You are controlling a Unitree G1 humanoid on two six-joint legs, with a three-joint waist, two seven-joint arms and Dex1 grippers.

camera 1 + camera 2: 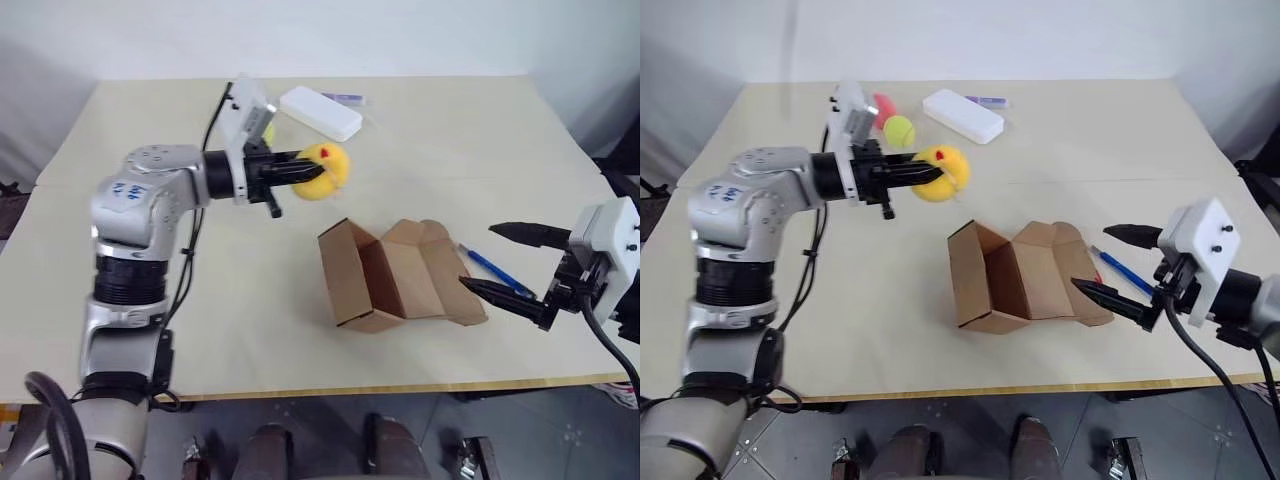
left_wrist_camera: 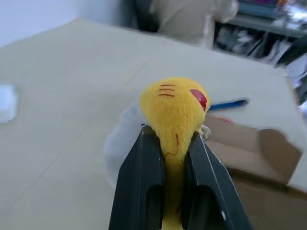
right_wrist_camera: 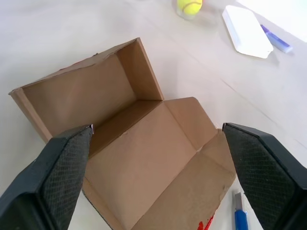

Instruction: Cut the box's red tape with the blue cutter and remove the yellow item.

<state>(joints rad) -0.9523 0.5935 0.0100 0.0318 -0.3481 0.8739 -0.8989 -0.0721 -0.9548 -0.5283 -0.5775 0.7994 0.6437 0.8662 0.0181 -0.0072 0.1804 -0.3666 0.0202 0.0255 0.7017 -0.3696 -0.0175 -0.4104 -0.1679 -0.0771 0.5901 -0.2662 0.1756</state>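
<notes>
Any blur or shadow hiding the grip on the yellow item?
Left wrist view: yellow item sharp between the fingers, background shelves blurred. Left eye view: soft even light, faint shadows, left gripper clear. Right wrist view: box sharp, no glare.

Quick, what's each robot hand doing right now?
Left hand: shut on the yellow item, held up above the table.
Right hand: open, holding nothing, beside the box.

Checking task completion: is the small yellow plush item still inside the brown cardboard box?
No, the left gripper holds the yellow plush item above the table, apart from the open, empty box.
</notes>
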